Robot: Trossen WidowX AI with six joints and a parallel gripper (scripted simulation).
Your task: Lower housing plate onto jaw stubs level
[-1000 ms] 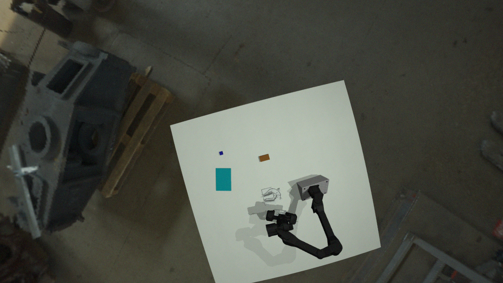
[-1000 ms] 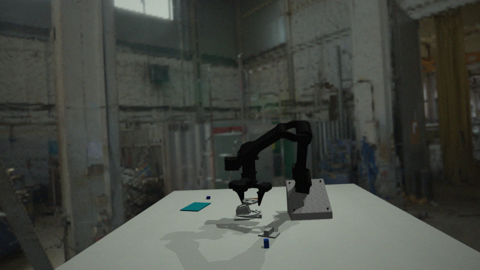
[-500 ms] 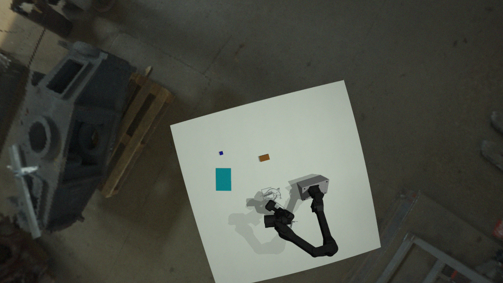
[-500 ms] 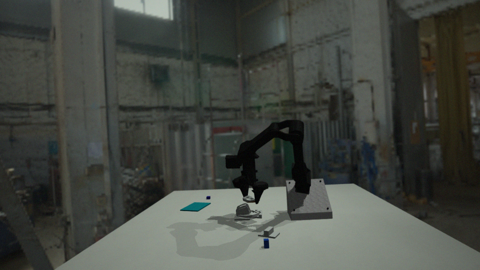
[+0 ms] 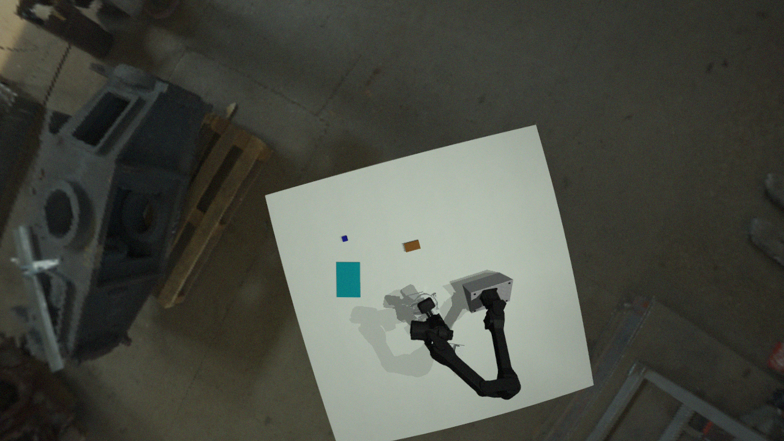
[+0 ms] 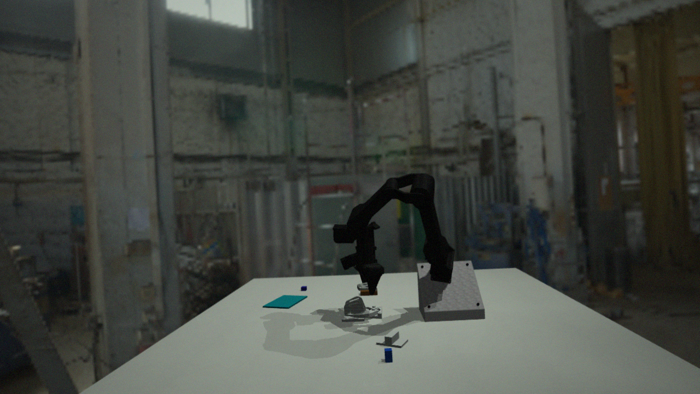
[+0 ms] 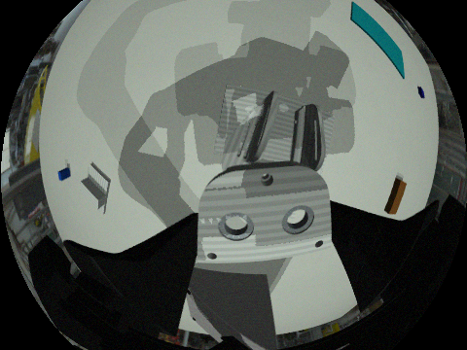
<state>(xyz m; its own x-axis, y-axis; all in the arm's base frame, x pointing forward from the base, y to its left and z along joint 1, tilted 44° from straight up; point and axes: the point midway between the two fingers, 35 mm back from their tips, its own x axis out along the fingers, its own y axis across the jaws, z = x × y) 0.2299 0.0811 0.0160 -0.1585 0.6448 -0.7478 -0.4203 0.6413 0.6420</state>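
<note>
My gripper (image 7: 264, 214) (image 6: 373, 290) is shut on the grey housing plate (image 7: 265, 196) (image 6: 361, 286), one finger at each side edge. The plate has two ringed holes and a small round hole near its rounded edge. It hangs above the table, apart from the jaw assembly. Two grey jaws (image 7: 309, 136) (image 6: 354, 307) stand on the ribbed base just beyond the plate's rounded edge in the wrist view. The plate covers their near ends there, and their stubs and pins cannot be made out. In the top view the arm hides most of this.
An orange block (image 5: 411, 245) (image 7: 396, 195), a teal sheet (image 5: 348, 279) (image 6: 285, 301) and a small blue cube (image 5: 344, 238) (image 7: 421, 91) lie around. A grey bracket (image 6: 391, 339) (image 7: 97, 187) and another blue block (image 6: 388, 355) (image 7: 64, 174) lie nearer the exterior camera. A grey box (image 6: 465, 294) stands right.
</note>
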